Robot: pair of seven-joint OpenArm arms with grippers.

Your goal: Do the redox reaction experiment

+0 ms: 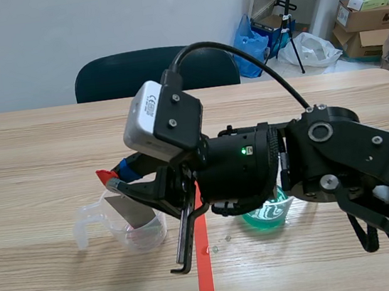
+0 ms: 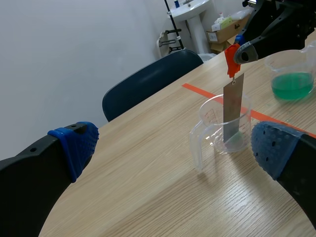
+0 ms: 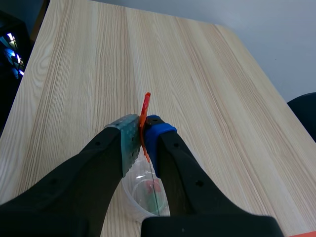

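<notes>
Closest in, the left jaws are spread wide, blue dotted pads (image 2: 74, 143) far apart and nothing between them, well above the bare surface (image 1: 37, 152). Just ahead of them stands the clear measuring cup (image 2: 217, 133), upright, its handle toward the left arm, just to the left of the orange-red tape line (image 1: 204, 273). There's a little liquid in the bottom of that cup, tint hard to call.

Now the action: a grey metal strip (image 2: 232, 113) hangs straight down into the cup, lower end deep inside; whether it touches the bottom, I can't tell. At its top sits an orange-red clip (image 2: 230, 61), and the right jaws are clamped narrow on that clip, one pad on each side, directly above the cup. The right arm (image 1: 353, 153) comes across from its own side, past the tape line.

Just beyond the line, on the right arm's side, a beaker of green liquid (image 2: 291, 79) stands upright, well apart from the cup.

Farther back, a dark blue chair (image 1: 114, 77) is tucked against the far edge. Behind that, cardboard boxes (image 1: 368, 18) and a blue bag (image 1: 248, 38) in the corner.
</notes>
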